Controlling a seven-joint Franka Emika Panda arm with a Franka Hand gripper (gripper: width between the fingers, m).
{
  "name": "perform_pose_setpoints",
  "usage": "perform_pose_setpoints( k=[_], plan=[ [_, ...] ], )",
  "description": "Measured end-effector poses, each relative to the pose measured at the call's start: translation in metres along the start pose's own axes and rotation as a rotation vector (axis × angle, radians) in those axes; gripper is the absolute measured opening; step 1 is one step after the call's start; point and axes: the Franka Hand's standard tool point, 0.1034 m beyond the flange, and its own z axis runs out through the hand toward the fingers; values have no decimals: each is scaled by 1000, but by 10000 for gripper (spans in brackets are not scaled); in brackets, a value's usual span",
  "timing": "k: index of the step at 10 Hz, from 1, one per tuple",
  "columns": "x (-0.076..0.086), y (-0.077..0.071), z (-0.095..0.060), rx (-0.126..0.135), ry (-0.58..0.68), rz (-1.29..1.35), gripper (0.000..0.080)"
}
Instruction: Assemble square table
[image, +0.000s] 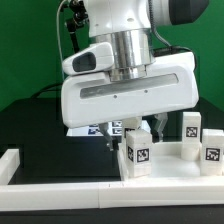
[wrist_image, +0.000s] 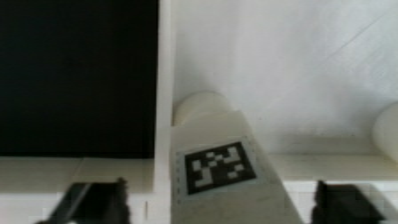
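Observation:
The square table's white slab (image: 168, 168) lies at the exterior view's lower right, with its raised rim showing in the wrist view (wrist_image: 169, 60). Several short white tagged leg posts stand on it: one nearest (image: 137, 151), one further back (image: 190, 125), one at the right edge (image: 212, 150). My gripper (image: 124, 134) hangs just above the nearest post. In the wrist view the gripper (wrist_image: 222, 205) is open. Its dark fingers (wrist_image: 89, 202) stand on either side of that post (wrist_image: 217, 165) without touching it.
A long low white border wall (image: 20, 160) runs along the exterior view's left and front (image: 70, 195). The marker board (image: 92, 128) lies behind the gripper on the black table. Another post's rounded edge (wrist_image: 384, 128) shows beside the gripped area.

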Motion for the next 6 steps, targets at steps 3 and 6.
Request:
perform_pose_setpoints(
  k=[3, 6],
  plan=[
    [0, -1, 0, 1, -1, 229, 289],
    [0, -5, 1, 2, 10, 707, 289]
  ],
)
